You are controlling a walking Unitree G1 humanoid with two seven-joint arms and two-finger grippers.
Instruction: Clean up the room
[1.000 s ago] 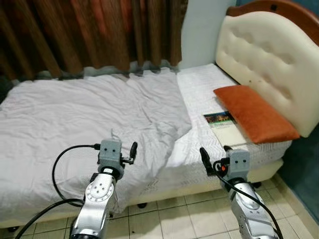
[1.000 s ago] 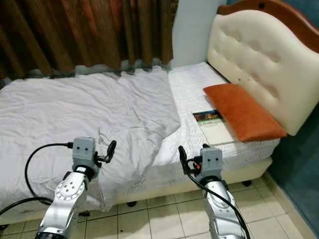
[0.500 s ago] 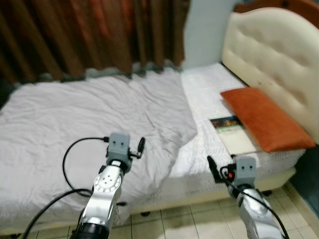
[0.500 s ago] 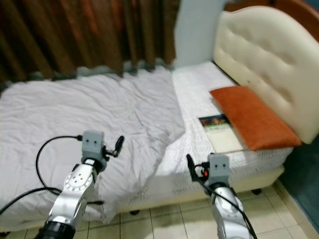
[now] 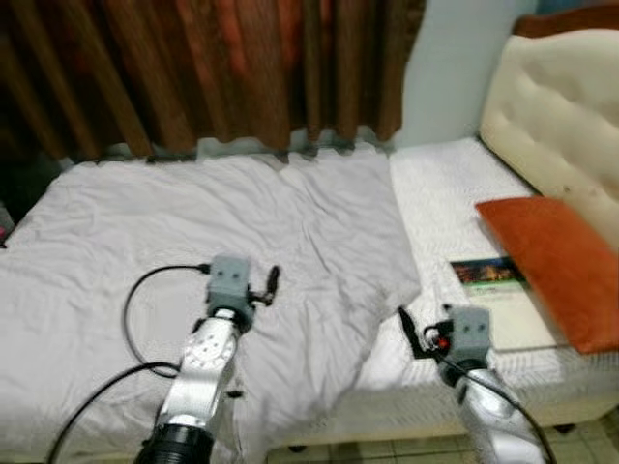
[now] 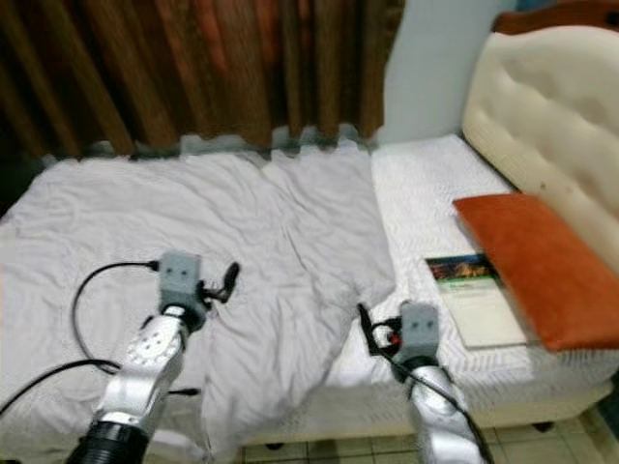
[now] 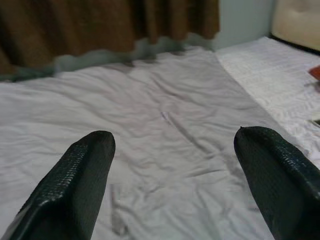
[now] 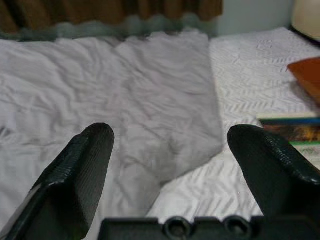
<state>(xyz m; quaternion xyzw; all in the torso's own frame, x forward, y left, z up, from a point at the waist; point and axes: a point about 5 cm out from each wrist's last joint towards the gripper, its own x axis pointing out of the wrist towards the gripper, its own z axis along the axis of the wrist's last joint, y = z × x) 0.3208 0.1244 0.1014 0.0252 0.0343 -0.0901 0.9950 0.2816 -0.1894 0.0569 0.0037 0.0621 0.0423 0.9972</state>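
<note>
One bed, one grey sheet, one orange pillow, one book, and two grippers.

The sheet lies rumpled over most of the mattress, from the far edge under the brown curtain down to the near edge, where a flap hangs over the side between the two arms. Toward 3 o'clock it stops short, leaving a strip of white patterned mattress bare at the head end.

The book lies flat on that bare strip, at about 3 o'clock in the head views. Its long axis runs from 12 to 6, with the dark picture band at the far end and the pale part toward the near edge. Its 3 o'clock edge sits against or just under the pillow; which, I cannot tell. The pillow lies flat along the same line, below the cream tufted headboard.

The left gripper hovers over the sheet near the middle of the near edge, fingers spread wide and holding nothing. The right gripper is above the near edge just at 9 o'clock of the book, fingers likewise wide apart and bare.
</note>
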